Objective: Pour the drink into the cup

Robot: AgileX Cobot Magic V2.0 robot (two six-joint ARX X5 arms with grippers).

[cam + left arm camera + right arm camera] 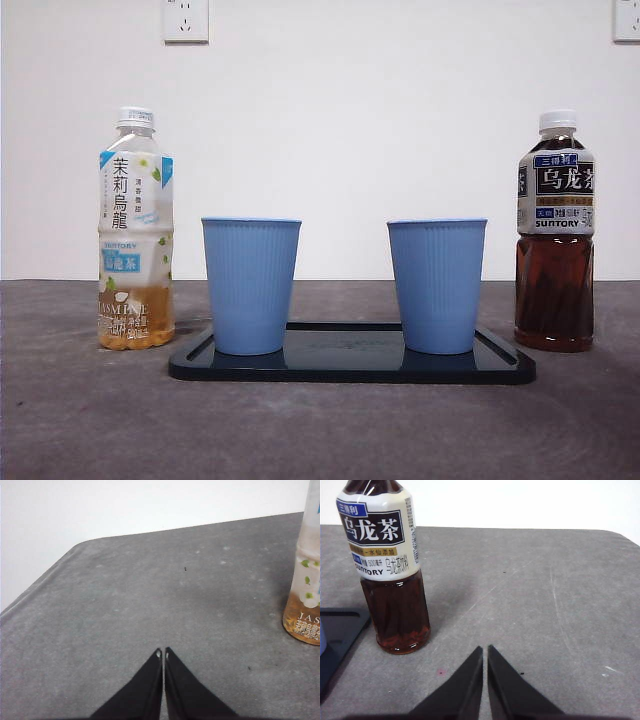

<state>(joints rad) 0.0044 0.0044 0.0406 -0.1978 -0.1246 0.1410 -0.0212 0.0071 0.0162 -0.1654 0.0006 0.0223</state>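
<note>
So from the front view you get a black tray (350, 372) sitting on the grey surface (80, 420), with two blue ribbed cups on it: one cup (251, 285) toward the left end and the other cup (437, 285) toward the right end, both upright and well apart from each other. Just off the left end of the tray stands a jasmine tea bottle (136, 230), white cap on, with only a low band of pale yellow drink at the bottom. Off the right end stands a dark oolong tea bottle (555, 232), also capped, and that one's filled up past the label with dark brown tea. Both bottles are near the tray but not touching it. There are two wall sockets up on the white wall, and neither arm shows in this view at all. In the left wrist view the left gripper (163, 653) hangs over bare grey surface with its fingers pressed nearly together, holding nothing, and the jasmine tea bottle (305, 595) is off to one side, apart from the fingers. In the right wrist view the right gripper (485, 649) is the same deal, fingers closed to a thin slit and empty, with the oolong tea bottle (390, 575) standing near it and a corner of the tray (340, 630) just beside the bottle.
</note>
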